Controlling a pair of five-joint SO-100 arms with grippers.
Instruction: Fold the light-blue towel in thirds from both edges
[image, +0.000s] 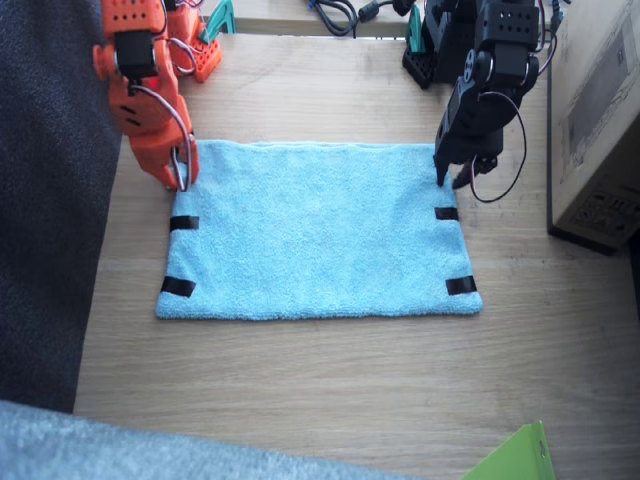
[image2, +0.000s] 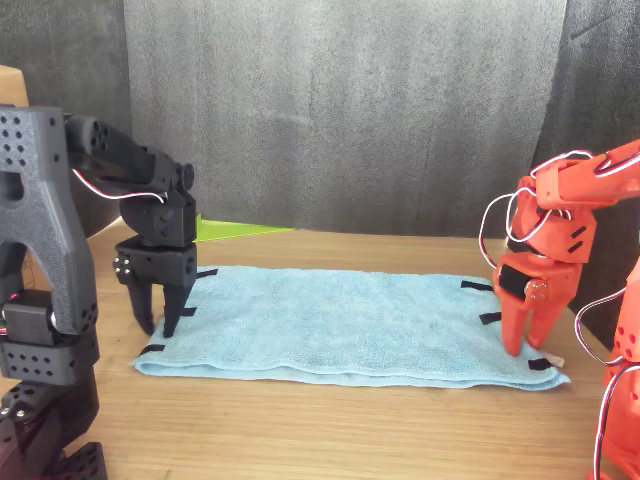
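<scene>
The light-blue towel (image: 315, 230) lies flat but doubled over on the wooden table, long side across; it also shows flat as the towel (image2: 340, 325) in the front view. Black tape strips (image: 184, 222) mark one short edge and strips (image: 446, 213) mark the other. My right gripper (image: 180, 175), orange, points down onto the far corner of its edge; as the right gripper (image2: 528, 340) its jaws stand slightly apart with the tips at the cloth. My left gripper (image: 450, 178), black, stands at the opposite far corner; as the left gripper (image2: 158, 318) it is open, fingers astride the towel's edge.
A cardboard box (image: 600, 120) stands just outside the left arm. Dull grey-blue fuzzy fabric (image: 50, 200) borders the table beside the right arm. A lime-green sheet's corner (image: 515, 455) pokes in at the near edge. Cables (image: 335, 15) lie at the far edge.
</scene>
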